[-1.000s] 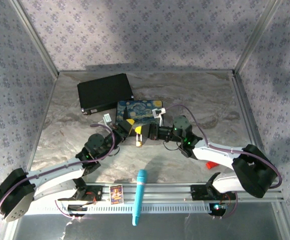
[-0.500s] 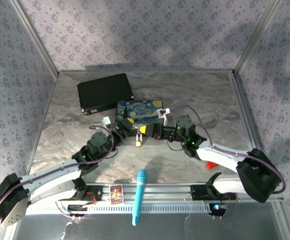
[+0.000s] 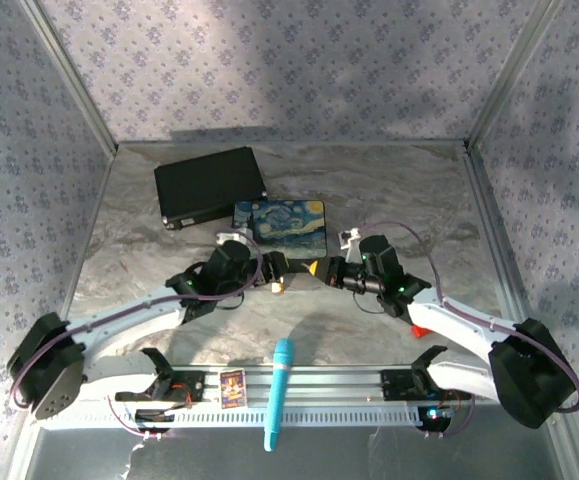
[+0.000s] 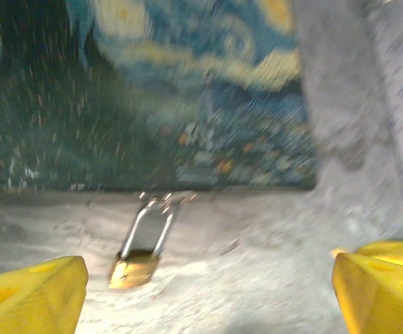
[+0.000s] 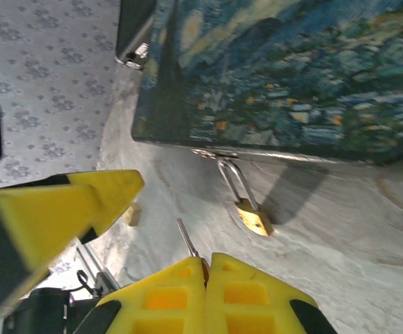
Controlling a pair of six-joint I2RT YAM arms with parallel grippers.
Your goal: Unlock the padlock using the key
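The left gripper, its fingers spread wide and holding nothing, faces the padlock. The padlock lies on the table just near of the painted box, with its shackle reaching the metal clasp on the box's near edge. The right gripper has its fingers pressed together on the key, whose blade points toward the padlock without touching it. A black case lies to the far left of the box, and a blue pen rests at the near edge.
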